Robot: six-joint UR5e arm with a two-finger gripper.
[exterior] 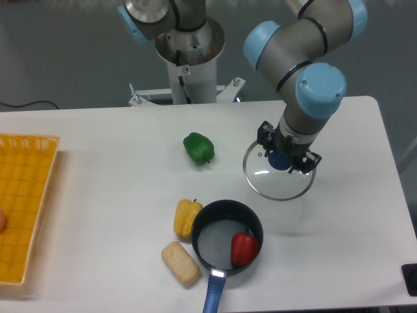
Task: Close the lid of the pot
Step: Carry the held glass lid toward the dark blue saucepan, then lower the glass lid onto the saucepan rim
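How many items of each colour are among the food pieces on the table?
Green: 1, the green pepper
Red: 1, the red pepper inside the pot
Yellow: 1, the yellow pepper
Tan: 1, the bread
Total: 4

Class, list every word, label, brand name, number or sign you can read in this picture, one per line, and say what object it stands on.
None: no readable text, number or sign shows anywhere.
The pot, the lid, the gripper, the green pepper and the yellow basket all carry no visible lettering.
A small dark mark on the robot's base column is too small to read.
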